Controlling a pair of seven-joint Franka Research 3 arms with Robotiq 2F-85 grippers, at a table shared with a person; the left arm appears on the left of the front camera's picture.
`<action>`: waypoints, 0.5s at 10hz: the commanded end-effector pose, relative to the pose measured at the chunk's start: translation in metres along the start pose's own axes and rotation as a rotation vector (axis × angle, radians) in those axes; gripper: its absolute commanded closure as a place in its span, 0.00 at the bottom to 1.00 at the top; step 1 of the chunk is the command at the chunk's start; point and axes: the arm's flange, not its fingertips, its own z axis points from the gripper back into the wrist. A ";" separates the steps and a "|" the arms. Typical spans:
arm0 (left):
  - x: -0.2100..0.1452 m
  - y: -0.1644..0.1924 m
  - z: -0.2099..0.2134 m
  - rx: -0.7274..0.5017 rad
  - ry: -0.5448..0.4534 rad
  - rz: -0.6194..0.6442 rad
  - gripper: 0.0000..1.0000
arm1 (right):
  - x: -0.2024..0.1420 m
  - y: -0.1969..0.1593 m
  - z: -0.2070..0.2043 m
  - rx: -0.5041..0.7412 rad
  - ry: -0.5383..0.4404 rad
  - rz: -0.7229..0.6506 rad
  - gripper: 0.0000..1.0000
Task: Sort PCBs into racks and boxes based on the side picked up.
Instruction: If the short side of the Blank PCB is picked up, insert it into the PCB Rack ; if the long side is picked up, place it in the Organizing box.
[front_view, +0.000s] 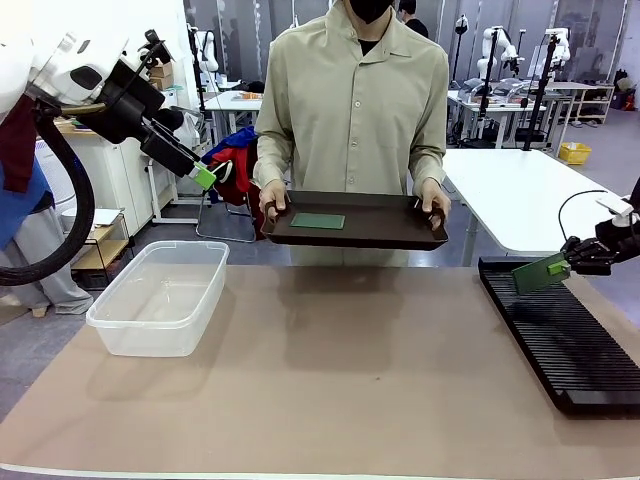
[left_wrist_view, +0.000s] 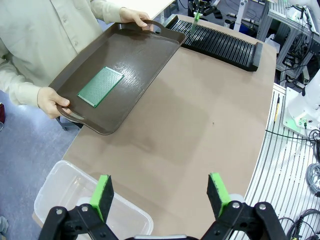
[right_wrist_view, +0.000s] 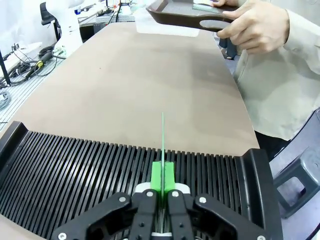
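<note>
My right gripper is shut on a green PCB, held edge-on just above the far end of the black slotted rack. My left gripper hangs open and empty, high above the clear plastic box at the table's left. Another PCB lies flat on the dark brown tray, which a person holds by both handles at the far side.
The rack runs along the table's right edge. The person's hand grips the tray handle close to the rack's far end. Brown table surface lies between box and rack.
</note>
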 end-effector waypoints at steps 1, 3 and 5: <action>-0.001 -0.001 0.000 -0.007 0.003 0.002 0.00 | -0.001 0.003 -0.003 -0.038 -0.067 0.004 0.98; -0.001 -0.001 0.000 -0.007 0.003 0.002 0.00 | -0.005 0.002 -0.005 -0.045 -0.089 -0.004 0.98; -0.001 -0.001 0.000 -0.007 0.003 0.002 0.00 | -0.012 0.002 -0.008 -0.034 -0.095 -0.031 0.98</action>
